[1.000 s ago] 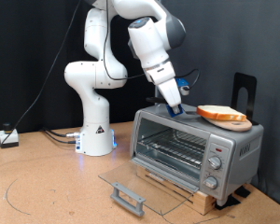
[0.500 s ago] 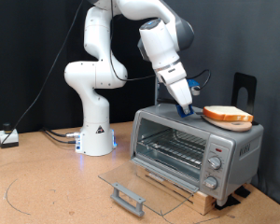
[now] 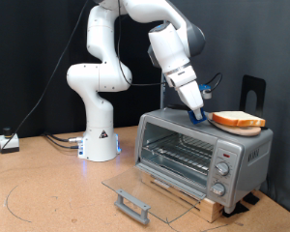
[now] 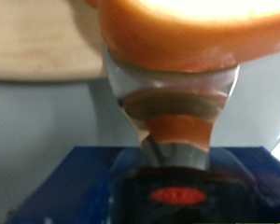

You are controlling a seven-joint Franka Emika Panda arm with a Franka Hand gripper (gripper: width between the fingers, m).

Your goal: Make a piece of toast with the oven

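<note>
- The piece of toast [image 3: 238, 121] lay flat on a round wooden plate [image 3: 244, 130], on the top of the oven [image 3: 203, 152], in the right half of the exterior view.
- In the wrist view the orange-brown crust of the toast [image 4: 177, 33] filled the upper part of the picture, very close to the camera.
- The hand [image 3: 200, 115] was just at the left edge of the toast, low over the oven top, with its blue fingertips pointing down and to the right.
- In the wrist view the metal blade of a spatula held in the hand reached up to the crust.
- The oven stood on a slatted wooden base [image 3: 198, 198] on the counter [image 3: 48, 193], with two knobs [image 3: 222, 166] at its right front.
- Its glass door [image 3: 135, 188] was folded down open toward the lower centre of the frame, and the wire rack [image 3: 179, 150] inside was visible.
- The white arm [image 3: 106, 77] rose from its base at the left centre and bent over to the oven.
</note>
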